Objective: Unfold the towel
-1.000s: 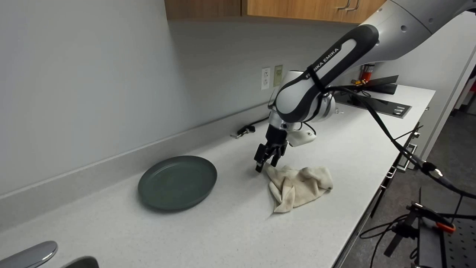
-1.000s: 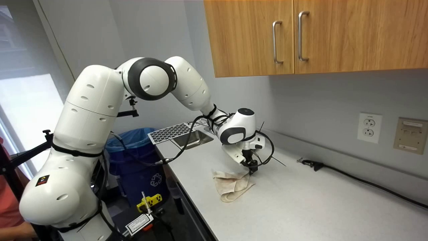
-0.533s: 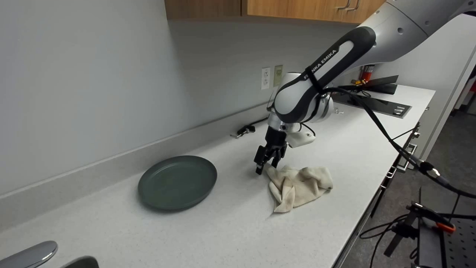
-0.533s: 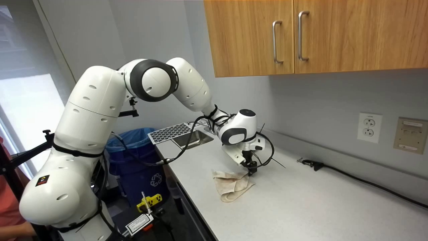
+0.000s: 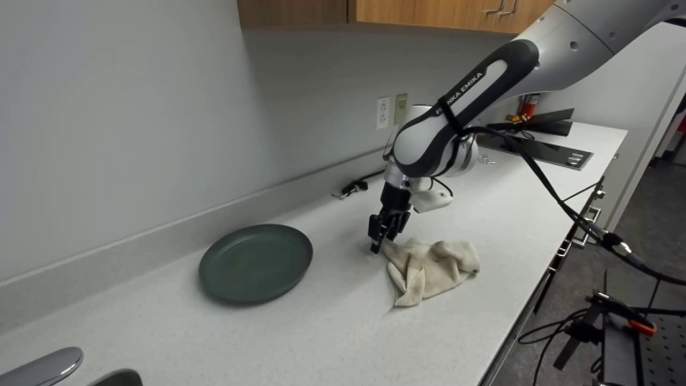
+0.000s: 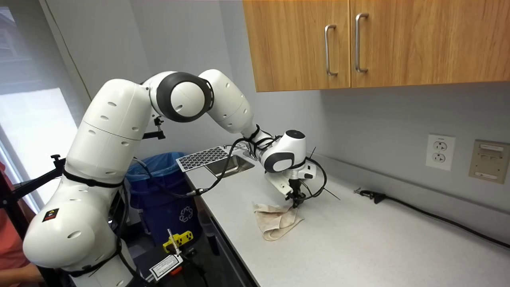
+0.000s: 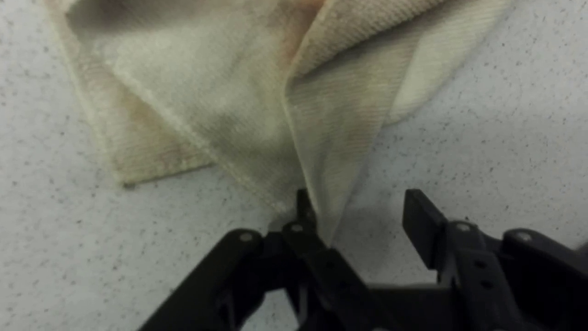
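Tool has narrowed at towel; bin holds blue liner.

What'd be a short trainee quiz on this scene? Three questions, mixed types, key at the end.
1. True or false: the towel is fully spread out flat.
2. Pick one. The towel and the round plate are: (a) stacked, plate on top; (b) stacked, towel on top; (c) apart on the counter.
3. Fill in, from the wrist view: the gripper has its jaws ____ (apart / pressed together).

Key
1. False: it is wrinkled, with folds.
2. c.
3. Apart: counter shows in the gap.
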`<state>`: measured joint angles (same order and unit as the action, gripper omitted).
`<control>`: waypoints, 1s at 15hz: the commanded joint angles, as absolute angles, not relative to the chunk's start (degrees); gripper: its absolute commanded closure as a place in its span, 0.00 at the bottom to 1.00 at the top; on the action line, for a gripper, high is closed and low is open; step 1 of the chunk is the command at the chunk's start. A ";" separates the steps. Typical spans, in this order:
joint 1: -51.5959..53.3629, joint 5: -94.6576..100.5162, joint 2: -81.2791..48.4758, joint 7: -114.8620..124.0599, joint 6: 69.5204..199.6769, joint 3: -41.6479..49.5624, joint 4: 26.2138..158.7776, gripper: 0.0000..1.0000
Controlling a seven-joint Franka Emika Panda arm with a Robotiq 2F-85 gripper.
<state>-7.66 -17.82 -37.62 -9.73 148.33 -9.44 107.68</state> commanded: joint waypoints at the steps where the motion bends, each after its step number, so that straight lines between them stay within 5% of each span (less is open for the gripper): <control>1: -7.26 -17.61 -38.53 -8.61 146.85 -9.04 105.78 0.77; 5: -6.75 -16.94 -37.48 -8.25 147.66 -8.48 106.52 1.00; 15: -5.88 -22.34 -26.42 -12.48 149.77 -17.20 110.45 1.00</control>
